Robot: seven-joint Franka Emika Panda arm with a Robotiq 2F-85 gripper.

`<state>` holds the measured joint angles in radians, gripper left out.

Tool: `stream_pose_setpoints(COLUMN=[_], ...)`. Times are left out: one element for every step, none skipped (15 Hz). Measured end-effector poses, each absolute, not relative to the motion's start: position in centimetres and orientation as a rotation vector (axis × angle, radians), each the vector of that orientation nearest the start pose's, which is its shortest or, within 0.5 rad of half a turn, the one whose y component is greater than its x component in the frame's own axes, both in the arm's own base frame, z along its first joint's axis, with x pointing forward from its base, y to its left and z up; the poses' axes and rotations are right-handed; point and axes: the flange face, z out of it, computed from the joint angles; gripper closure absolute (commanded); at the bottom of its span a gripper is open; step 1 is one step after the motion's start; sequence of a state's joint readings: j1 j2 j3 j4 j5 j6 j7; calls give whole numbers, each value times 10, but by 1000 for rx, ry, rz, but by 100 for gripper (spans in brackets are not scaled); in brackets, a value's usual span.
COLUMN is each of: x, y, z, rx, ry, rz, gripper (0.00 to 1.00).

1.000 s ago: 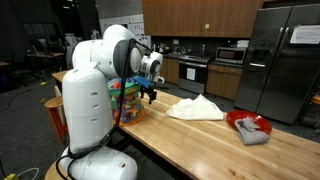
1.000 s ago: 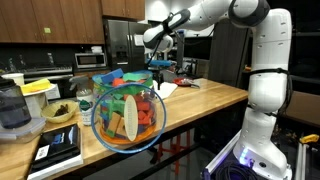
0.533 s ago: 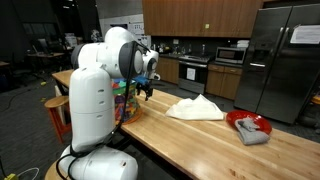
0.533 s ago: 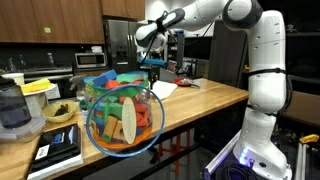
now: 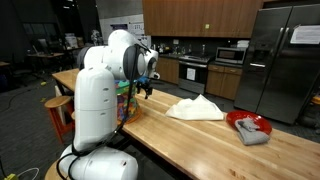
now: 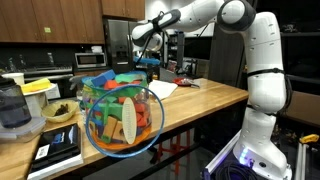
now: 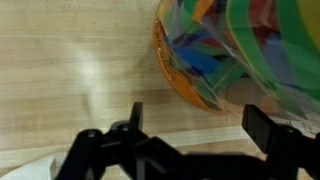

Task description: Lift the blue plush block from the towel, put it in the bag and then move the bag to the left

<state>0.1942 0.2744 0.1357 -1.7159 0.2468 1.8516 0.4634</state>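
The bag point(image 6: 120, 115) stands upright on the wooden table, see-through with a greenish top edge and multicoloured pieces inside. In an exterior view point(image 5: 124, 100) the arm hides most of it, and it fills the upper right of the wrist view point(image 7: 240, 50). My gripper point(image 7: 198, 120) is open and empty, hovering above the table just beside the bag's rim point(image 6: 150, 68) point(image 5: 145, 92). The white rumpled towel point(image 5: 195, 108) lies mid-table with nothing on it. I cannot pick out the blue plush block; several blue pieces show inside the bag.
A red bowl with a grey cloth point(image 5: 248, 126) on it sits farther along the table past the towel. A paper hangs on the fridge. A side counter holds a blender point(image 6: 14, 106), a bowl point(image 6: 58, 113) and a tablet point(image 6: 58, 146).
My gripper has moved away from the towel and closer to the bag's top edge. The bag has shifted a little and the towel has not moved.
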Motion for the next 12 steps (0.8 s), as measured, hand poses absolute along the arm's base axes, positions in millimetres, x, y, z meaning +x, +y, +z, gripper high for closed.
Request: stream_pose_setpoints(x=[587, 591, 597, 602, 608, 614, 619, 624, 627, 630, 632, 634], y=[212, 208, 202, 196, 187, 176, 166, 154, 143, 131, 121, 109], z=[420, 421, 423, 425, 427, 429, 431, 432, 432, 432, 431, 430], rx=[-2907, -2903, -2895, -2885, -2876, -2868, -2860, -2854, -2852, -2855, -2860, -2864], ry=[338, 370, 405, 443, 478, 513, 545, 573, 598, 621, 641, 661], rz=[326, 293, 252, 208, 163, 120, 85, 56, 33, 16, 7, 3], gripper=[0, 0, 0, 0, 0, 0, 0, 0, 0, 0, 0, 0])
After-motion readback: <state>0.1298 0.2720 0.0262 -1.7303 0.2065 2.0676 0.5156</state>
